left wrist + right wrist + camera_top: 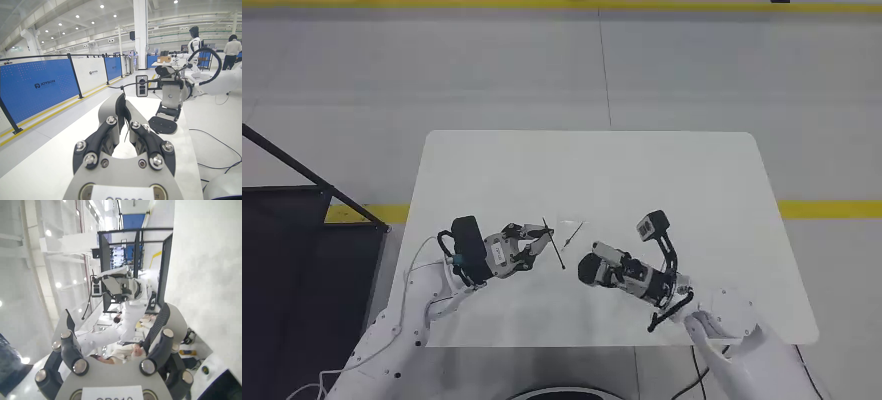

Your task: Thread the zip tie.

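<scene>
Black zip tie [554, 245]: thin strip, being held up off the white surface [692, 170] near its front middle; left gripper [538, 240] is clenching on it, fingers pressed together with the strip caught between the pads; right gripper [115, 311] is sitting released, fingers standing wide apart.

Left wrist view is giving detail the top view is not: the strip is running up out of the closed fingers to a small block just past the tips; a long thin length is crossing at that block and stretching away toward the right gripper, passing along its upper finger, contact unclear; a short stub is sticking out the other side; cannot tell whether the strip is passing through the block or only lying against it.

Right wrist view is looking across at the left gripper from the opposite side; there the strip is hanging off it in a loose curve.

Pose: both arms are sitting low over the near part of the surface, grippers pointing at each other, near but apart; the left one is lying level, fingers side by side; the right one is turned on its side, fingers stacked one above the other.
</scene>
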{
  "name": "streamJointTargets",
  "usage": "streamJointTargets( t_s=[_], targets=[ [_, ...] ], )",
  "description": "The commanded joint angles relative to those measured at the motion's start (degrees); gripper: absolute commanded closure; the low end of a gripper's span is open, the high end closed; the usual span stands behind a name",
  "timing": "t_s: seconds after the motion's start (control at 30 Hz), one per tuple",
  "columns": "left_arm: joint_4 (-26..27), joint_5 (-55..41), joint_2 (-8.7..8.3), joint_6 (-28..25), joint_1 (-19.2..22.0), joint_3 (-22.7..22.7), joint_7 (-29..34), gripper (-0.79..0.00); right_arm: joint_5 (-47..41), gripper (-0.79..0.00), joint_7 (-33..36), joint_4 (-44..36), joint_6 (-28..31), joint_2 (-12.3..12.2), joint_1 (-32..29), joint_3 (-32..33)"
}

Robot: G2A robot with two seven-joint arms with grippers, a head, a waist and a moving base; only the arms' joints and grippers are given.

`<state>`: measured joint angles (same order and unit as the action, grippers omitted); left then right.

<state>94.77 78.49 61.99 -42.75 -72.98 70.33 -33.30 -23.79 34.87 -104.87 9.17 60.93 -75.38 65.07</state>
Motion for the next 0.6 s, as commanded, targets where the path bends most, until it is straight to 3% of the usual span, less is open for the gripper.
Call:
streamJointTargets(
  t_s=[0.0,0.13,0.5,0.57],
  targets=[
    [0.0,0.0,0.0,0.0,0.0,0.0,0.0,0.0,10.8,-0.785,-17.5,-2.7,-0.1,0.4,-2.6,-1.2],
    [0.0,0.0,0.0,0.0,0.0,0.0,0.0,0.0,17.2,-0.785,-23.4,-5.0,-0.6,0.9,-4.7,-3.7],
    [0.0,0.0,0.0,0.0,0.0,0.0,0.0,0.0,17.4,-0.785,-23.2,-5.0,-0.8,0.9,-4.8,-3.9],
    [0.0,0.0,0.0,0.0,0.0,0.0,0.0,0.0,18.9,-0.785,-18.0,-5.3,0.9,1.0,-3.5,-5.2]
  ],
)
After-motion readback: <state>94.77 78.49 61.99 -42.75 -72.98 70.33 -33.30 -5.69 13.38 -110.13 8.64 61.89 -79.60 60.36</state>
